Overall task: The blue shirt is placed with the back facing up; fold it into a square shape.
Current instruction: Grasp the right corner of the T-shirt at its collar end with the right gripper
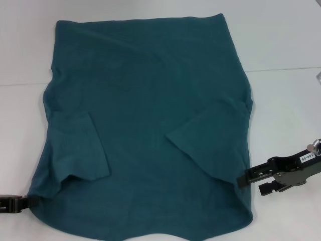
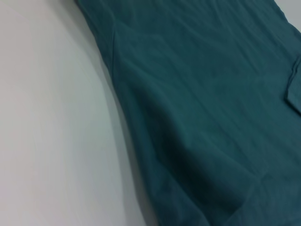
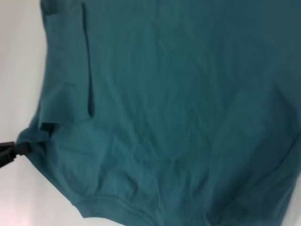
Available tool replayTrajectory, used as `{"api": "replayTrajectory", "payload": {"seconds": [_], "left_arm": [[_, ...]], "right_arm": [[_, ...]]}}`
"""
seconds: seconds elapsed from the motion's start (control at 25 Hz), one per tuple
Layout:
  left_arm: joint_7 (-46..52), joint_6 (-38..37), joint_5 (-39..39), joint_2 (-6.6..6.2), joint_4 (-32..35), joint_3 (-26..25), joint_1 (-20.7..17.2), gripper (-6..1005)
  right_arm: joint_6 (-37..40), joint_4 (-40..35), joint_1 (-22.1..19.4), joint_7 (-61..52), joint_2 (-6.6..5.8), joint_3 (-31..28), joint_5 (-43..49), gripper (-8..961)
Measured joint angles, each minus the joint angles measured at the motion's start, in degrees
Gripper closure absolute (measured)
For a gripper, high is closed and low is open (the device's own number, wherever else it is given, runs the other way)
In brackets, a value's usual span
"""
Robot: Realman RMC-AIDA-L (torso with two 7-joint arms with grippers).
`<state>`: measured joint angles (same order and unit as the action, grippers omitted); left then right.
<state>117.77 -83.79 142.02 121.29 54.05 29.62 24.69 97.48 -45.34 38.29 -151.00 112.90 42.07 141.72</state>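
The blue shirt [image 1: 150,115] lies spread on the white table [image 1: 286,45], with both short sleeves folded inward onto its body. My left gripper [image 1: 22,202] sits at the shirt's near left edge, shut on the fabric. From the right wrist view the cloth bunches to a point at the left gripper [image 3: 14,149]. My right gripper [image 1: 251,183] is at the shirt's near right edge. Its fingers stand apart, and the farther finger [image 1: 253,175] is above the fabric. The left wrist view shows only the shirt [image 2: 211,117] and the table [image 2: 47,117].
White table surface surrounds the shirt on the left, right and far sides. A small grey object [image 1: 319,79] shows at the right border. The shirt's near edge runs down to the bottom of the head view.
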Motion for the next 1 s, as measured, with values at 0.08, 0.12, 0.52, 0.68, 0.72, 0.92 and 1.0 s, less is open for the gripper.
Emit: {"api": "replayTrajectory", "payload": {"seconds": [0.08,0.12,0.52,0.68,0.72,0.92,1.0], "left_arm": [[-0.04,0.00,0.00,0.00,0.00,0.00,0.00,973],[-0.06,0.01,0.00,0.00,-0.02,0.00,0.00,973],[-0.54,0.04,0.00,0.00,-0.09,-0.01,0.00,972],[-0.78,0.11,0.00,0.08,-0.27,-0.09,0.00,973],[-0.82,0.14,0.00,0.08,-0.32,-0.09,0.00,973],[-0.98,0.31,0.00,0.00,-0.60,-0.09,0.08,973],[-0.98,0.31,0.00,-0.05,-0.61,-0.14,0.09,972]], "right_arm": [[-0.08,0.00,0.67,-0.92,0.14,0.27,0.94,42],[-0.13,0.00,0.96,-1.37,0.17,0.41,1.33,42],[-1.20,-0.01,3.17,-3.50,0.40,1.54,3.57,41],[-1.98,0.15,3.72,-3.89,0.51,2.46,3.57,41],[-2.25,0.29,3.80,-4.06,0.53,2.82,3.57,41],[-4.06,1.75,4.51,-4.35,0.86,4.76,3.57,44],[-4.39,2.11,4.78,-4.39,0.90,5.50,3.57,47]]}}
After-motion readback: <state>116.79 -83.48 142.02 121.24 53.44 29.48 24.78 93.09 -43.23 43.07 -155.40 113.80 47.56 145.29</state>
